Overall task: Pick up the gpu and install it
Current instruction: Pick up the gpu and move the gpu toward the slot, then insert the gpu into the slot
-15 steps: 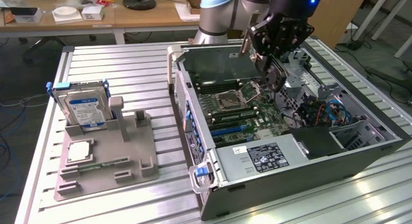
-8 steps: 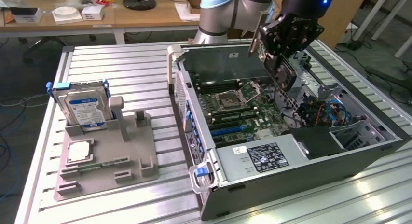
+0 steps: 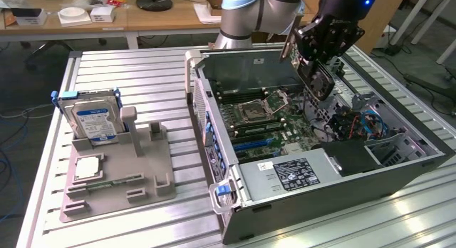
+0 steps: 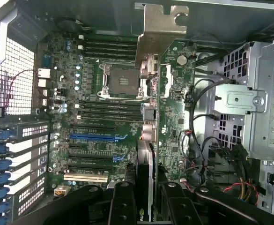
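Observation:
The gpu (image 3: pixel 317 79) hangs over the open computer case (image 3: pixel 399 173), a dark card with a black fan face. My gripper (image 3: pixel 317 50) is shut on its upper edge. In the wrist view the gpu (image 4: pixel 145 159) appears edge-on between my gripper (image 4: pixel 147 199) fingers (image 4: pixel 122 206), and its silver end bracket (image 4: pixel 161 28) reaches toward the case's rear wall. The card is held above the motherboard (image 4: pixel 174 117), apart from it, beside the CPU socket (image 4: pixel 120 82) and past the blue expansion slot (image 4: pixel 92 138).
A grey fixture (image 3: pixel 153 176) on the slatted table, at the exterior view's left, holds a silver hard drive (image 3: pixel 93 119), a processor chip (image 3: pixel 87 168) and a green memory stick (image 3: pixel 114 179). Inside the case, a drive cage (image 4: pixel 258 103) and loose cables (image 4: pixel 202 154) flank the board.

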